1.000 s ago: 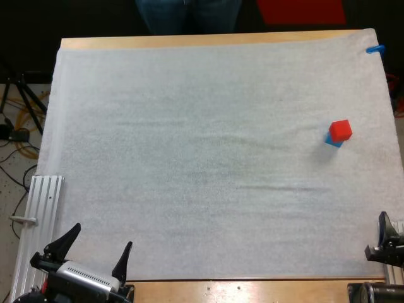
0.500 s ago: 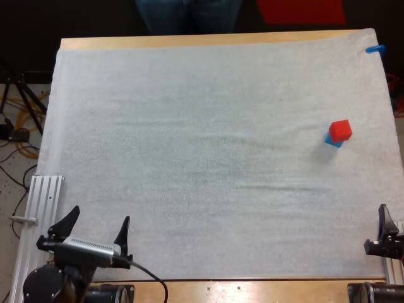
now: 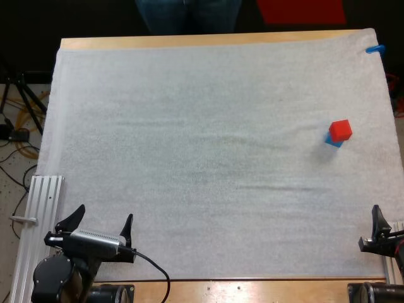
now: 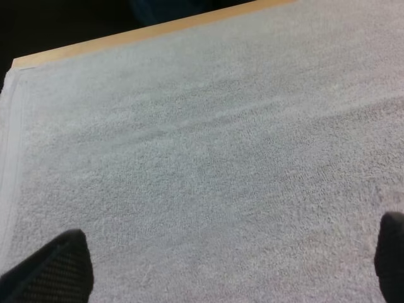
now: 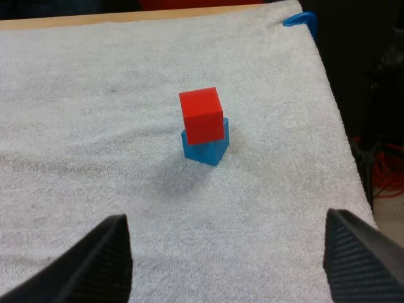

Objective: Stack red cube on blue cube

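Viewing from above, we find the red cube [image 3: 340, 129] seated on top of the blue cube [image 3: 334, 141], toward the far right of the white mat [image 3: 208, 158]. The red cube sits slightly offset, so a blue corner shows below it on the near side. The mat covers most of the wooden surface [image 3: 189, 41]. The left jaws stand spread apart over the mat's near left corner, just beside a metal rail [image 3: 44, 208] that runs along the mat's left edge. The right jaws sit at the mat's near right edge, well apart from the stack. A person's legs [image 3: 188, 14] show beyond the far side of the surface.

From the left wrist, we see both tips of the left jaws set wide apart, with bare mat between them. A strip of the wooden surface borders the mat on its far side.

From the right wrist, we see the right jaws spread wide over the mat and touching neither cube. The stack stands ahead of them, near the mat's right edge. The red cube is turned somewhat relative to the blue cube beneath it, and one blue corner juts out toward the jaws.
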